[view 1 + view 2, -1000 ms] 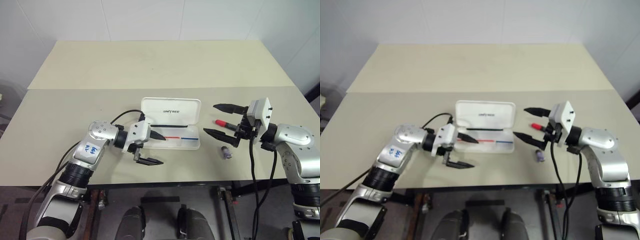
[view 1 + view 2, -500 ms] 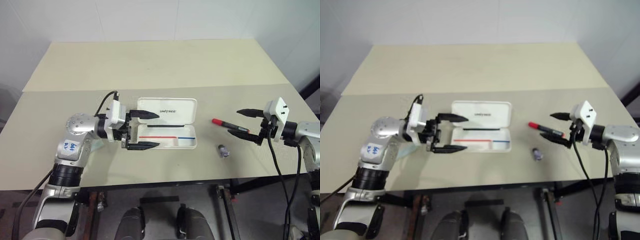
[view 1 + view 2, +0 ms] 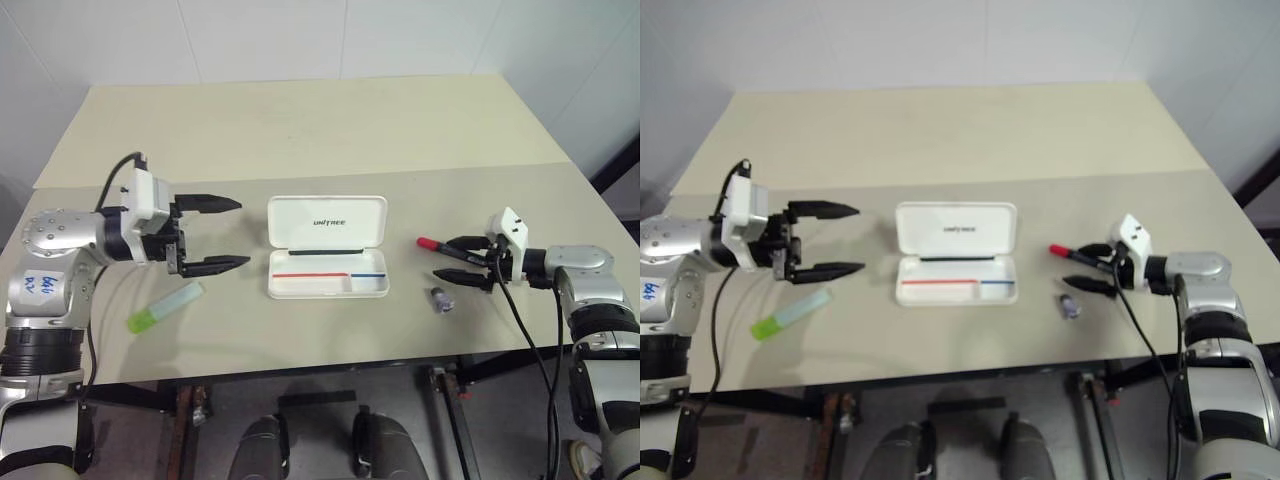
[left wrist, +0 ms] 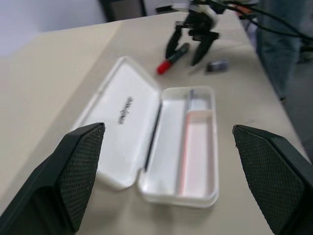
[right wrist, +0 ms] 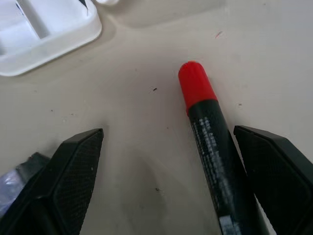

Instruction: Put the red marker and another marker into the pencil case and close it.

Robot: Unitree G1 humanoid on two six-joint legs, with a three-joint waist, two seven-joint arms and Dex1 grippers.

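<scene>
The white pencil case (image 3: 327, 222) lies open at the table's middle, its lid on the far side and its tray with red and blue stripes nearer me. To its right the red marker (image 3: 431, 244) lies on the table. My right gripper (image 3: 445, 259) stands open around the marker's black end, which lies close beside one finger (image 5: 274, 171). The pale green marker (image 3: 165, 306) lies near the front left. Above and beyond it hangs my left gripper (image 3: 242, 232), open and holding nothing, pointing at the case from a hand's width to its left.
A short dark purple stub (image 3: 441, 299) lies just in front of my right gripper, near the table's front edge. The table (image 3: 300, 130) stretches far behind the case.
My left gripper has drawn back from the case to the left and risen, uncovering the green marker. My right gripper has sunk to the table around the red marker's end.
</scene>
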